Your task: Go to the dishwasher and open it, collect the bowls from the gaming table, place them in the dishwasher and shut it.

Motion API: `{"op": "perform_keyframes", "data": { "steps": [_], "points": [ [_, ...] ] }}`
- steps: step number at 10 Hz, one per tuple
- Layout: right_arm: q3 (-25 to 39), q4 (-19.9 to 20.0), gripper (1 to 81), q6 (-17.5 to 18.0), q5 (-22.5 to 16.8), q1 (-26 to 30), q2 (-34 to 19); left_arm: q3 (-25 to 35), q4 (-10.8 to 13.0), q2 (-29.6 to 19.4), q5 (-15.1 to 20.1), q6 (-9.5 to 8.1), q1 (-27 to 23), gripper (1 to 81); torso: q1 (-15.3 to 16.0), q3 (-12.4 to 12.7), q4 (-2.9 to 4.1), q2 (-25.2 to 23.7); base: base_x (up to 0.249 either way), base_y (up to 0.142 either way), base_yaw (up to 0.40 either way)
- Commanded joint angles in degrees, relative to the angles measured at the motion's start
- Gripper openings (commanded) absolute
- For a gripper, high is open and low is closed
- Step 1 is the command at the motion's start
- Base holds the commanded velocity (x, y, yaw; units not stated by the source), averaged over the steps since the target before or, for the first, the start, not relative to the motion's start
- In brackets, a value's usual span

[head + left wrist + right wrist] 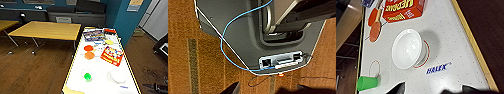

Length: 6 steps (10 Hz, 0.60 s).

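The gaming table (75,62), white-topped with a yellow edge, stretches away in front of me. Two orange ping-pong paddles (88,48) (89,55) sit side by side near its middle, seen too in the right wrist view (374,31). A small green cup (87,77) (367,83) stands nearer, toward the table's left edge. My right gripper (155,87) (432,90) hangs open and empty off the table's near right corner, apart from the white bowl. My left gripper (265,90) is open over the wooden floor beside my own grey base. The dishwasher is out of view.
A white bowl (118,76) (407,48) rests near the table's right side. Board-game boxes, one red (112,55) (403,8) and one blue (93,35), lie farther along. Yellow-wood tables (47,30) stand to the left, a teal wall (127,22) to the right.
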Motion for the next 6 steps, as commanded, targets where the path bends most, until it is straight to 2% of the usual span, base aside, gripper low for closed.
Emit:
{"op": "perform_keyframes", "data": {
  "steps": [1, 3, 5, 6],
  "points": [
    [-5.8, 1.1, 81.1, 4.9, -5.2, 6.7, 1.6, 0.1, -0.8, 0.2, 4.4, -0.03, 0.2, 81.1, 0.0, 0.0, 0.0, 0.0, 0.0, 0.0, 0.0],
    [-10.5, 1.1, 81.1, 8.2, -5.4, 8.0, 5.8, 0.0, -0.8, 0.0, 4.4, -0.03, 0.2, 81.1, 0.0, 0.0, 0.0, 0.0, 0.0, 0.0, 0.0],
    [-13.7, 1.2, 81.1, 10.1, -5.8, 9.4, 8.8, 0.0, -0.8, -0.1, 4.4, -0.03, 0.1, 81.1, 0.0, 0.0, 0.0, 0.0, 0.0, 0.0, 0.0],
    [-14.6, 1.2, 81.1, 11.3, -7.1, 10.1, 9.7, 0.0, -0.8, -0.2, 4.4, -0.03, 0.0, 81.1, 0.0, 0.0, 0.0, 0.0, 0.0, 0.0, 0.0]
  ]
}}
